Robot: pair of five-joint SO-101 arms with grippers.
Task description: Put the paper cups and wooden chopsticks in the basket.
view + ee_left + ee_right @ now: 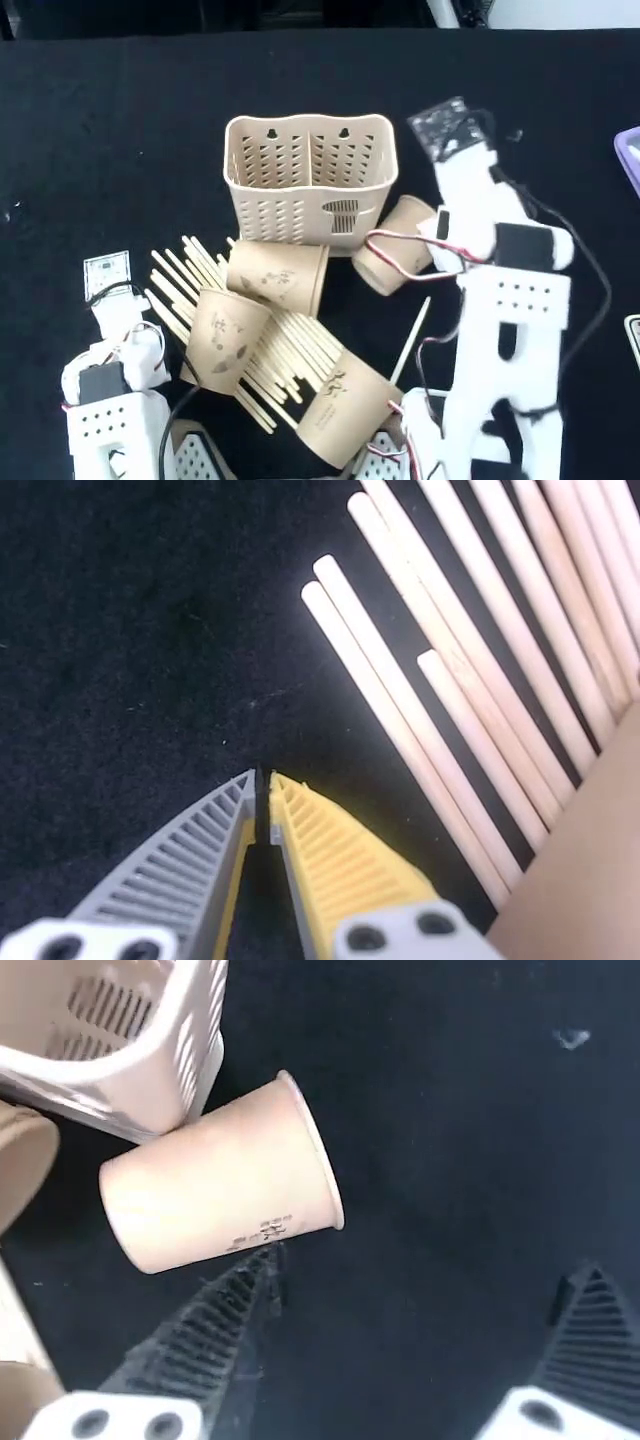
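Observation:
A beige slotted basket (310,180) stands upright at mid-table. Three paper cups lie on a fan of wooden chopsticks (262,352) in front of it: one (278,277) by the basket, one (225,335) further left, one (345,405) near the front. A fourth cup (393,258) (220,1195) lies against the basket's (120,1050) right corner. My right gripper (432,1265) is open, and one fingertip (262,1265) hangs above that cup's side near the rim. My left gripper (262,777) is shut on nothing, just short of the chopsticks' (440,670) ends.
A single chopstick (412,340) lies apart beside the right arm (505,300). The left arm (110,400) sits at the front left corner. A purple object (630,155) pokes in at the right edge. Black cloth (120,130) covers the table.

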